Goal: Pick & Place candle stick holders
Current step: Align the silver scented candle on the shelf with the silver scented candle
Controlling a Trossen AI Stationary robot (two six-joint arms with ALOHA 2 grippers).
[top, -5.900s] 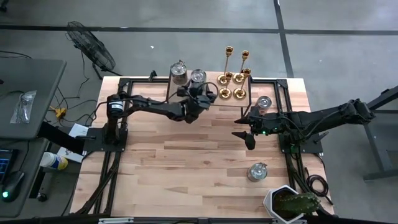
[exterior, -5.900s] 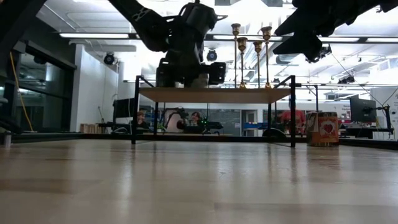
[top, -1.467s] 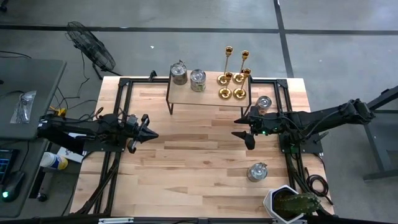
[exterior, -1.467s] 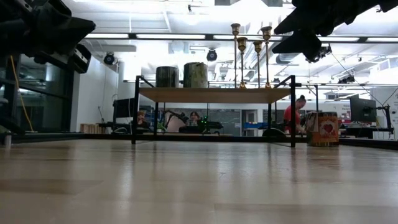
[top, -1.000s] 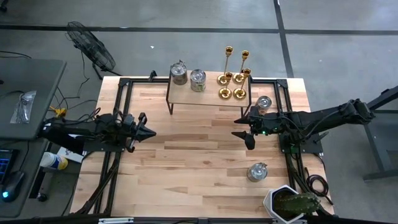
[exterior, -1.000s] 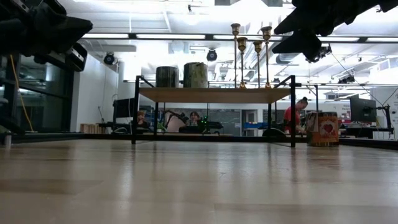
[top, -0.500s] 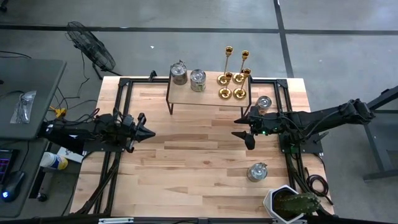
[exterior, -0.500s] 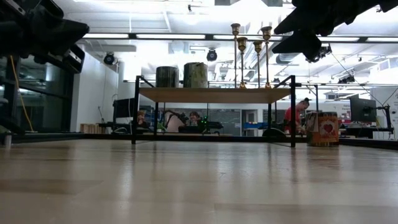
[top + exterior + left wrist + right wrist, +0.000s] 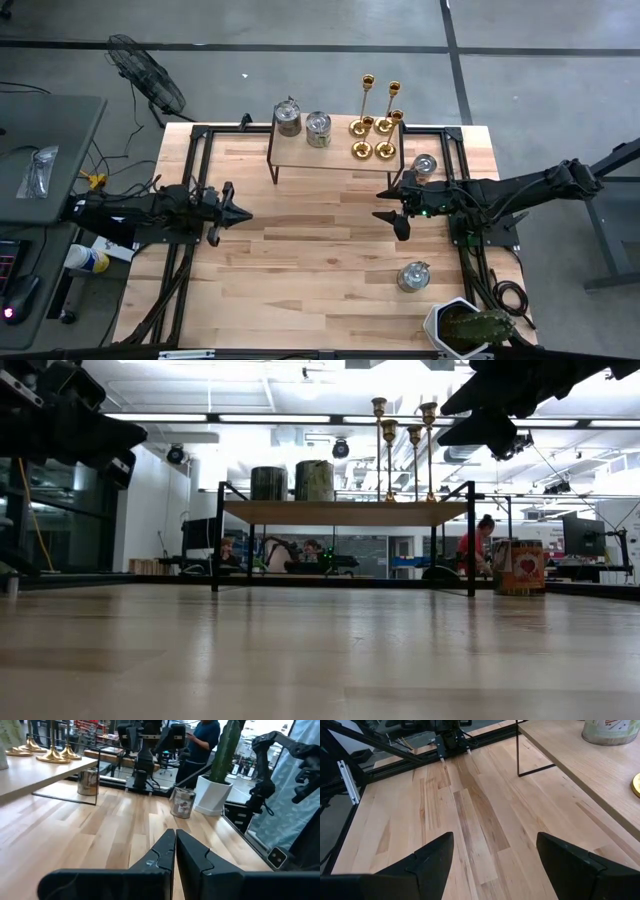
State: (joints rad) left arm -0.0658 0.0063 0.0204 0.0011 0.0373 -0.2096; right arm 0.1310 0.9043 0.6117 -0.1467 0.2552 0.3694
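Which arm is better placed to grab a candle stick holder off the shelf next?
Probably right. The right gripper is open and sits just in front of the shelf end holding the candle stick holders. The left gripper is shut, back at the table's left side.

Overhead looking down, table-level looking across, both showing shelf (image 9: 335, 150), two wrist views

A grey concrete floor (image 9: 300, 20) surrounded the table; a fan (image 9: 145, 72) stood at ten o'clock under ceiling strip lights (image 9: 300, 418).
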